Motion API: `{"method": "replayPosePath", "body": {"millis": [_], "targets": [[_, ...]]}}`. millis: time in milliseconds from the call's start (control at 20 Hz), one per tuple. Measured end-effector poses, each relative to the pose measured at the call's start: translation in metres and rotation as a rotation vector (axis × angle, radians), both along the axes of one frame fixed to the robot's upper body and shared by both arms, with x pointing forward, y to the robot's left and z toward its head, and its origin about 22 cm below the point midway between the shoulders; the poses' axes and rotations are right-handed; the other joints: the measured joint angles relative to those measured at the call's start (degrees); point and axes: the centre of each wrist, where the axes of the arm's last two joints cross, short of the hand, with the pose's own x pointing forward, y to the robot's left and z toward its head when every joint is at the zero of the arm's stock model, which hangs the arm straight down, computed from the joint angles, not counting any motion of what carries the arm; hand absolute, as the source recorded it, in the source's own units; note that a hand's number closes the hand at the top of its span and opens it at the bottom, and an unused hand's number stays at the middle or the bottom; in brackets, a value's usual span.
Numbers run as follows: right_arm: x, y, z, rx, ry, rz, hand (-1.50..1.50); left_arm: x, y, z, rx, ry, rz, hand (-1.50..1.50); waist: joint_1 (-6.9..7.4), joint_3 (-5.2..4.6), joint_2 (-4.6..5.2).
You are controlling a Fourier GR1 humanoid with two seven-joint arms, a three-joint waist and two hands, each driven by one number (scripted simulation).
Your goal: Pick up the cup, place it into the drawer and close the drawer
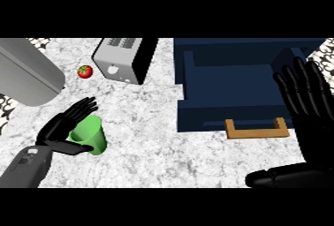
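Cup: I see the translucent green plastic cup (pixel 90 136) on the white marbled counter (pixel 169 150), at my left, well apart from the drawer; not lifted yet.
Left hand: my black left hand (pixel 65 128) is around the cup, fingers at its far side, thumb under its near side; closing, I judge, not clamped.
Right hand: my right hand (pixel 306 101) rests at the right edge, fingers straight and apart, holding nothing.
Drawer: the dark blue drawer (pixel 228 115) with its wooden handle (pixel 256 131) stands pulled out; nothing visible inside.
Left to do: grasp, carry, place, close.
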Motion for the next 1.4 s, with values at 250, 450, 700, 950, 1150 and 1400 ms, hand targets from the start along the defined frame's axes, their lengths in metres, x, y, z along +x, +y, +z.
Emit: {"method": "replayPosePath", "body": {"millis": [250, 450, 700, 950, 1150, 1400], "targets": [[0.0, 0.0, 0.005, -0.002, -0.008, -0.003, -1.5, 0.005, -0.011, 0.002, -0.058, 0.001, -0.038, 1.5, 0.12, -0.14, -0.05], [0.0, -0.002, 0.006, 0.0, -0.006, -0.003, -1.5, 0.006, -0.015, 0.003, -0.089, -0.029, -0.041, 1.5, 0.25, -0.32, 0.0], [-0.001, -0.005, 0.008, 0.0, -0.01, -0.014, -1.5, 0.004, -0.021, 0.0, -0.128, -0.094, 0.0, 1.5, 0.31, -0.46, 0.05], [-0.003, -0.009, 0.006, -0.005, 0.001, -0.025, -1.5, -0.01, -0.032, -0.018, -0.202, -0.203, 0.319, 1.5, 1.4, -0.42, -0.22], [-0.008, -0.01, 0.006, -0.006, 0.004, -0.036, -1.5, -0.02, -0.042, -0.027, -0.254, -0.274, 0.511, 1.5, 1.74, -0.42, -0.39], [-0.006, -0.012, 0.003, -0.006, 0.006, -0.044, -1.5, -0.017, -0.065, -0.013, -0.301, -0.327, 0.515, 1.5, 1.87, -0.59, -0.31]]}}
